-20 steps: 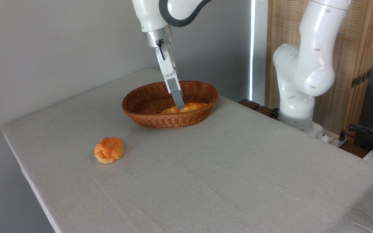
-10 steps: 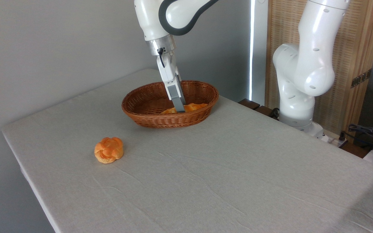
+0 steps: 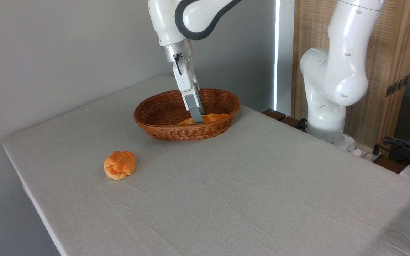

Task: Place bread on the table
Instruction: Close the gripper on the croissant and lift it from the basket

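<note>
Inside the wicker basket, low against its near wall, lies the bread, a long golden-orange loaf w/ only its top strip showing above the rim. Gripper reaches down into basket at the loaf's middle, two grey fingers open, one partly behind the other; tips sit at the bread, but can't tell whether they grip it. Basket stands on the table, grey-beige cloth, slightly wrinkled, toward far edge. Well in front-left of basket, a small round knotted bun rests on the cloth. Right of basket, beyond table edge, arm's white base stands before a slatted wooden screen.
</note>
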You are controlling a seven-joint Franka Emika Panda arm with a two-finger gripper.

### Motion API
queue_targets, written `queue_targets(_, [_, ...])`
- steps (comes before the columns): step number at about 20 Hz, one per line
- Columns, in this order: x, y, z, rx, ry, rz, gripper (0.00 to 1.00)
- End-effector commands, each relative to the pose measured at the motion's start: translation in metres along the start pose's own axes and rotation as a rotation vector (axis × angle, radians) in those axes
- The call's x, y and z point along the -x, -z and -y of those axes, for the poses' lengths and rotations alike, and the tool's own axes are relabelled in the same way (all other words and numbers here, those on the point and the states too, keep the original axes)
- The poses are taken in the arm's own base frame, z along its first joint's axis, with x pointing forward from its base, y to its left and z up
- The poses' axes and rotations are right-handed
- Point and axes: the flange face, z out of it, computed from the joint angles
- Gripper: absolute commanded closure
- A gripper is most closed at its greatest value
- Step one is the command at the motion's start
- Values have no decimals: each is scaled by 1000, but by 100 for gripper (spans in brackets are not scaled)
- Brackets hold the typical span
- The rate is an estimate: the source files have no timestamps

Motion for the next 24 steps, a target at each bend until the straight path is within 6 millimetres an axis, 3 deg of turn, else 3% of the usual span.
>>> queue_targets(1, [0,-2,0,-17,-16,-7,82])
queue_targets(8, [1,5,2,-22,-15,-13,87])
queue_targets(11, [4,20,10,-29,9,-49,94])
queue_targets(14, [9,27,17,-8,44,-87,91])
queue_targets(18, [22,43,35,18,107,-160,91])
queue_targets(24, [68,68,79,151,304,-383,89])
